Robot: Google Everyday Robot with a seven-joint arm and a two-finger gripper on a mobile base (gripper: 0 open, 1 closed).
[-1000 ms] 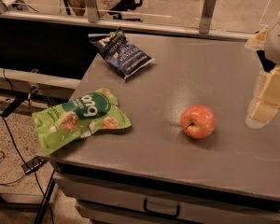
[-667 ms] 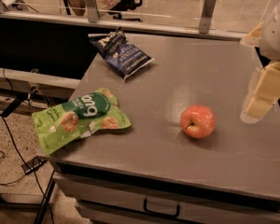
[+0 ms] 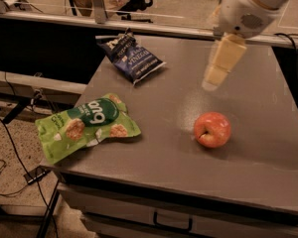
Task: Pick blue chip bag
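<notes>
Blue chip bag (image 3: 134,58) lies flat near the table's (image 3: 258,143) far corner, so the gripper (image 3: 211,82), hovering well apart from it above the apple (image 3: 212,129), fully open, should come down squarely over a raised crinkle.

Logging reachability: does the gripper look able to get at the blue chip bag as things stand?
Probably yes. The gripper hangs over the table, to the right of the blue chip bag in the view, with only bare surface between them. The apple and green bag lie nearer the front, off that line.

We're seeing navy bag (image 3: 131,58) with white lettering, green bag (image 3: 87,125), red apple (image 3: 212,129), cream gripper (image 3: 209,85) hovering over grey table (image 3: 268,113).
</notes>
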